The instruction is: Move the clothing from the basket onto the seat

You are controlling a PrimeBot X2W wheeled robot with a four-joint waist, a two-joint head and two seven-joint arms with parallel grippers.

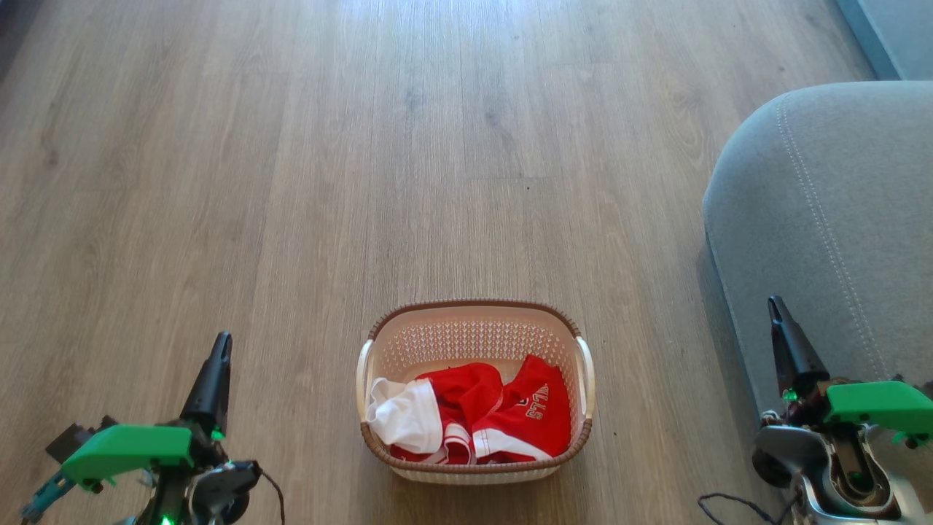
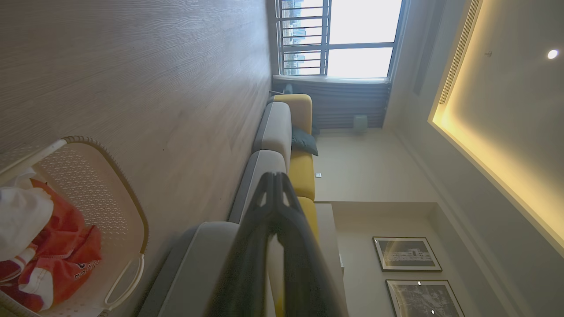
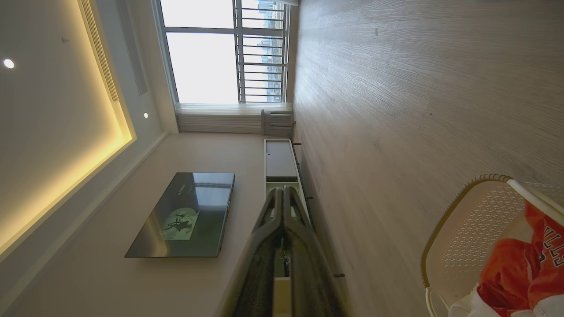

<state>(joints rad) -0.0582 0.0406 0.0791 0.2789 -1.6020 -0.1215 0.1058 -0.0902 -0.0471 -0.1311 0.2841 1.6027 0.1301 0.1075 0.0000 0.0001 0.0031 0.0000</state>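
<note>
Currently: left gripper pressed together, empty, left of the basket. One basket, centre, on the floor. The clothing lies bunched inside: two red pieces, some white fabric. One seat, right. Right gripper pressed together, empty, by the seat's edge.

Floor: wood-grain planks, matt, faint sheen at top of frame. Basket, lower centre: perforated cream plastic, woven-look brown rim. Clothing: smooth red-and-white cloth. Seat, right: grey matt fabric.
</note>
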